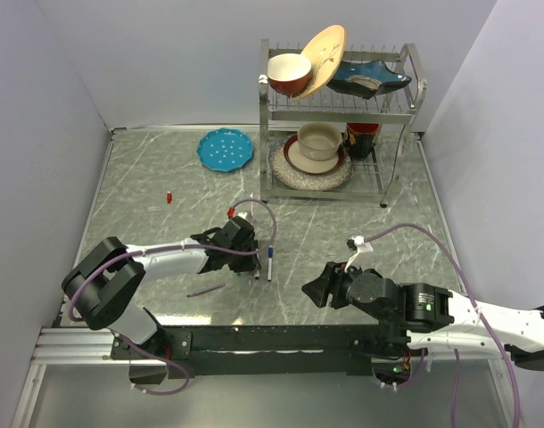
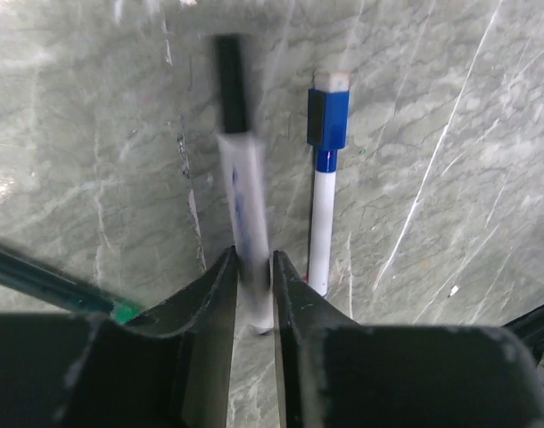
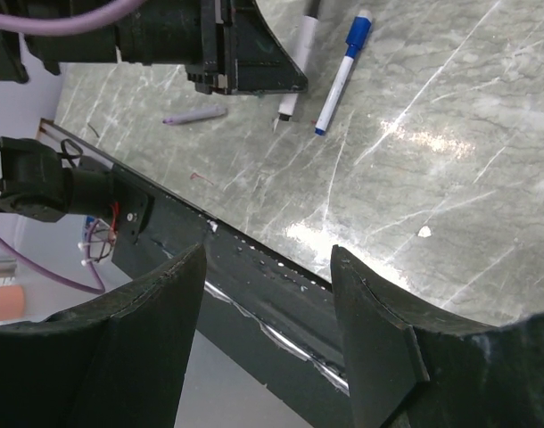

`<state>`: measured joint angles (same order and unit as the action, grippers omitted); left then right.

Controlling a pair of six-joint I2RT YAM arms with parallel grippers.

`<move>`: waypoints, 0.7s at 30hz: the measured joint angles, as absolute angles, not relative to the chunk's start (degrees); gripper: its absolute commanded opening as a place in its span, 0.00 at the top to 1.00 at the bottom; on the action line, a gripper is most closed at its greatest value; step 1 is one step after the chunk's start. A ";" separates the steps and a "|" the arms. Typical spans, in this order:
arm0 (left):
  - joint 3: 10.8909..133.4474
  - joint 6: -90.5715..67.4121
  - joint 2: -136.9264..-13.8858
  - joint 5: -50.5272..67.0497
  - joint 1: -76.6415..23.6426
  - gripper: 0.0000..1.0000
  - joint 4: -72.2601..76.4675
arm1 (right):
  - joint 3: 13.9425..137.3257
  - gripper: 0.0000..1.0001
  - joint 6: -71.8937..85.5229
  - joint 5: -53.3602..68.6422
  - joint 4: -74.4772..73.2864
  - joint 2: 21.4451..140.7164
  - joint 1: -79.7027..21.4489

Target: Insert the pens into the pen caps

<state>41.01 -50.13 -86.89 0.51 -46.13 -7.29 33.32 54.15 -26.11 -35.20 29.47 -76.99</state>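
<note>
My left gripper [image 1: 253, 253] [image 2: 254, 267] is shut on the white barrel of the black-ended pen [image 2: 243, 192], which points away from me over the table. The blue pen [image 2: 322, 205] [image 1: 270, 260] lies just right of it with its blue cap [image 2: 329, 116] on. The dark green pen [image 1: 205, 290] [image 2: 40, 278] lies to the left. A red cap [image 1: 168, 196] lies far left, and another small red piece [image 1: 230, 211] lies beside my left wrist. My right gripper [image 1: 314, 290] [image 3: 267, 254] is open and empty above the table's near edge.
A metal dish rack [image 1: 406, 107] with bowls and plates stands at the back right. A blue plate [image 1: 225, 148] lies at the back. The black base rail [image 1: 272, 341] runs along the near edge. Side walls close in left and right.
</note>
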 measured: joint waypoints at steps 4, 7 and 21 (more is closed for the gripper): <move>43.07 -50.85 -86.50 -1.15 -46.17 0.60 -9.82 | 33.32 0.34 54.15 -26.11 -35.18 30.33 -76.99; 43.88 -52.01 -84.60 -2.61 -46.17 0.57 -11.68 | 33.32 0.34 54.13 -26.11 -35.20 30.48 -76.99; 45.17 -64.25 -75.46 -13.87 -34.74 0.53 -24.51 | 33.32 0.35 53.69 -26.02 -34.85 30.46 -76.99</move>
<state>45.17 -64.25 -75.46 -13.87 -34.74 -24.51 33.32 53.69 -26.02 -34.85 30.46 -76.99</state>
